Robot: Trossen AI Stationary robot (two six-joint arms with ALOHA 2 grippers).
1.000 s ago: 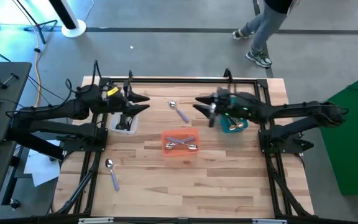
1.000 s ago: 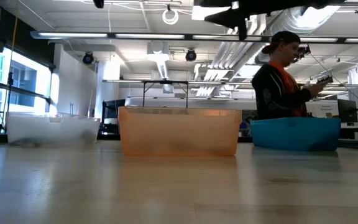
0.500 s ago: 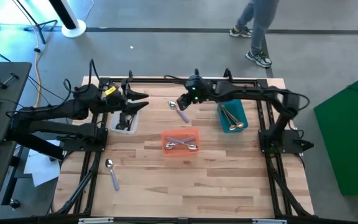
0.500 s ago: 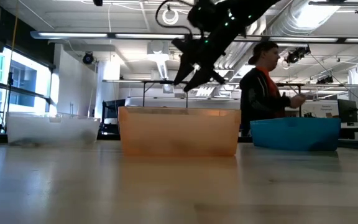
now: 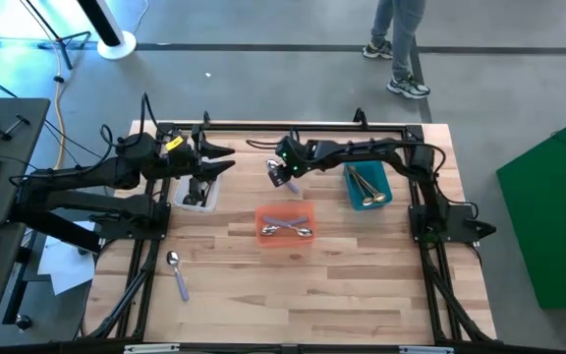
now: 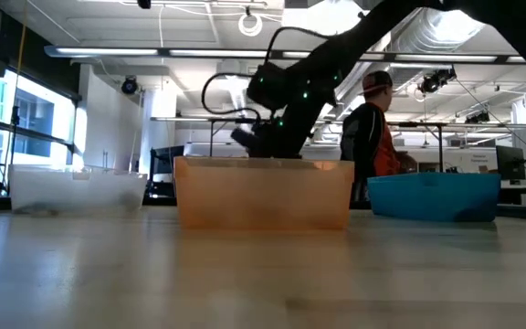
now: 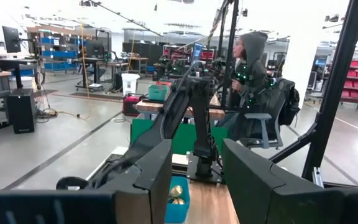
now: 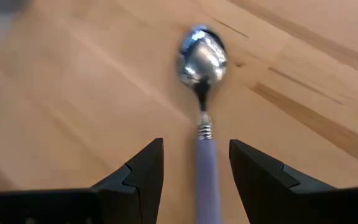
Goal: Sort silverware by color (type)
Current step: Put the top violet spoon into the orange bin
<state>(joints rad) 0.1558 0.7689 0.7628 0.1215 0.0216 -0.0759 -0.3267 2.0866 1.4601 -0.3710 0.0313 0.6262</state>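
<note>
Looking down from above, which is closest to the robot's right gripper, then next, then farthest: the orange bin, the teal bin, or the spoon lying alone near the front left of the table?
From the right gripper:
1. Orange bin, just in front of it, mid-table.
2. Teal bin, off to its right side.
3. Lone spoon, far off at the front left.

Polished metal spoon (image 8: 202,59) bowl, matt lavender handle; smooth pale wood-plank table (image 8: 73,93); translucent orange plastic bin (image 6: 263,192).

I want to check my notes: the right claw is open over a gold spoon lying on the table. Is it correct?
Not quite: the spoon is silver with a lavender handle, not gold, as the right wrist view shows. The right claw is indeed open over it on the table.
</note>
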